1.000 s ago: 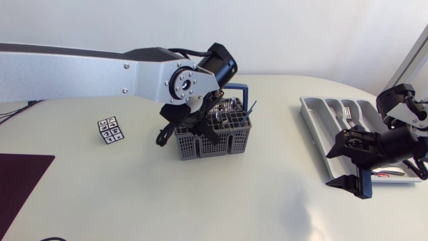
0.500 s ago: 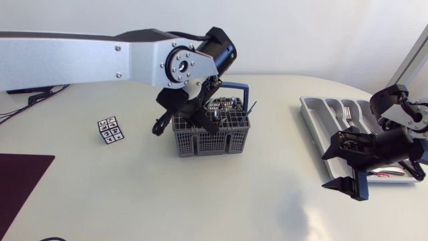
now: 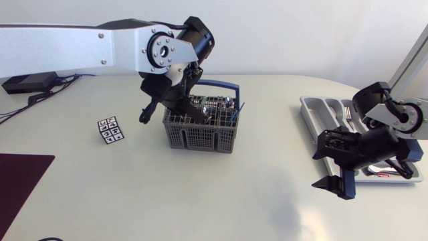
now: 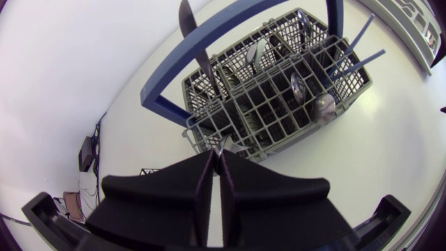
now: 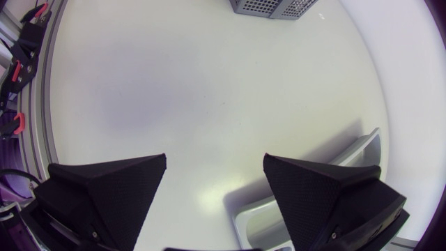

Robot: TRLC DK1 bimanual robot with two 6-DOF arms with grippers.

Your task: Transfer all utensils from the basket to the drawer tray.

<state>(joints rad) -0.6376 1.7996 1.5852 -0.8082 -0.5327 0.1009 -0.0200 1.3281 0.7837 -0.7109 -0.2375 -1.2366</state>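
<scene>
Cube (image 3: 110, 130) stands near basket (image 3: 200, 136); handle (image 3: 224, 84) arches over utensils (image 3: 217, 106).

The basket (image 3: 199, 136) is grey mesh with a blue handle (image 3: 224, 86); the utensil (image 4: 220, 145) between the black fingers (image 4: 167, 195) is silver. The drawer tray (image 3: 311, 110) is pale grey, the worktop (image 3: 200, 194) off-white.

Patterned cube (image 3: 110, 130) and, seemingly, a dark mat (image 3: 20, 182).

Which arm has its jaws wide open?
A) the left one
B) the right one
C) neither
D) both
B: the right jaws stand far apart with nothing between them, beside the drawer tray, while the left jaws are pinched on a thin utensil at the basket.
</scene>
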